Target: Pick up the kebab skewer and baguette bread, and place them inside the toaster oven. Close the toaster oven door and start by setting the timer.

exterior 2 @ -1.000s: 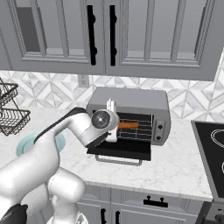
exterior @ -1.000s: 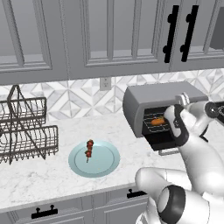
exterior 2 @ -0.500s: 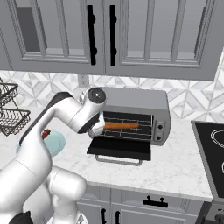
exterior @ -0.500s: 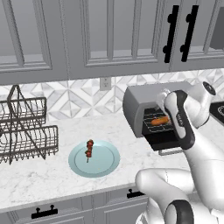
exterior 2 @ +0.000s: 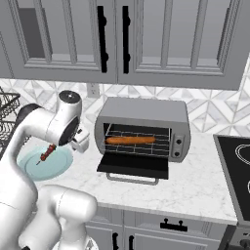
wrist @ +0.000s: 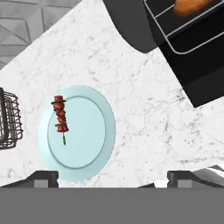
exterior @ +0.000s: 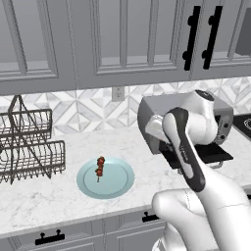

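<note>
The kebab skewer [exterior: 100, 167] [exterior 2: 46, 154] [wrist: 60, 117] lies on a pale blue plate [exterior: 116, 182] [exterior 2: 33, 167] [wrist: 87, 131] on the counter. The baguette bread [exterior 2: 131, 140] [wrist: 190, 5] rests on the rack inside the toaster oven [exterior 2: 146, 110] [exterior: 157, 105]. The toaster oven door [exterior 2: 132, 163] [wrist: 197, 65] hangs open, folded down. My gripper [wrist: 113, 178] [exterior 2: 79, 142] is open and empty. It hovers above the counter between the oven's left side and the plate, looking down at the plate. My arm hides much of the oven in the left base view.
A wire dish rack [exterior: 24, 147] [wrist: 8, 118] stands on the counter left of the plate. A black stovetop [exterior 2: 237, 166] lies right of the oven. Upper cabinets [exterior 2: 122, 39] hang above the oven.
My open gripper has drawn back from the oven mouth and swung left toward the plate. The baguette stays on the oven rack; the skewer has not moved.
</note>
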